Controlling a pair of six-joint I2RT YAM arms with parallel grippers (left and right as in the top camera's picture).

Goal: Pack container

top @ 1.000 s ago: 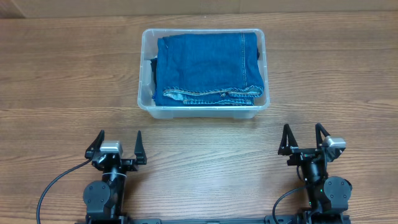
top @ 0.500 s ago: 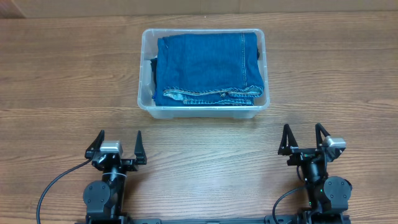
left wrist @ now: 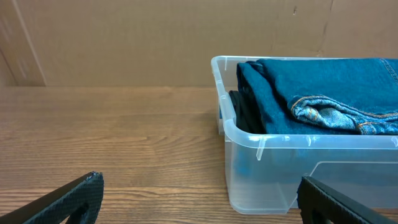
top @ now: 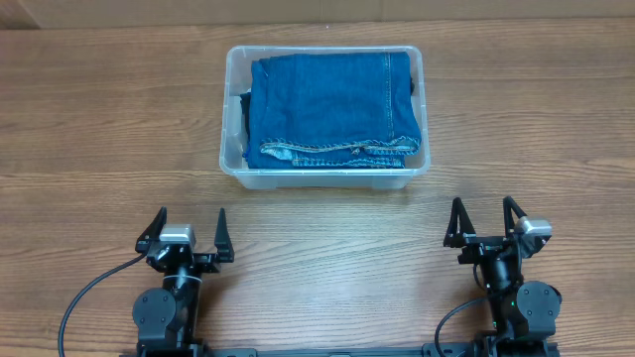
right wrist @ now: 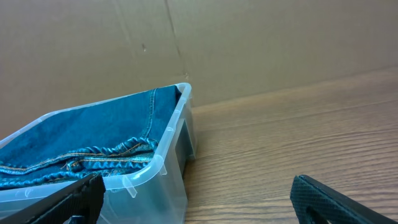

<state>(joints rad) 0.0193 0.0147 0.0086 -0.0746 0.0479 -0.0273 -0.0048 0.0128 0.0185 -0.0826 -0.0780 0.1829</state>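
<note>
The clear plastic container (top: 234, 167) stands at the table's far middle. Folded blue jeans (top: 332, 104) fill it, with a dark garment (top: 241, 114) tucked along its left wall. The left wrist view shows the container's near left corner (left wrist: 249, 168) with the jeans (left wrist: 323, 93) inside. The right wrist view shows its near right corner (right wrist: 158, 180) and the jeans (right wrist: 81, 140). My left gripper (top: 186, 236) is open and empty near the front edge, well short of the container. My right gripper (top: 485, 220) is open and empty at the front right.
Brown cardboard walls (left wrist: 155, 37) stand behind the wooden table (top: 109, 129). A black cable (top: 79, 302) loops from the left arm's base.
</note>
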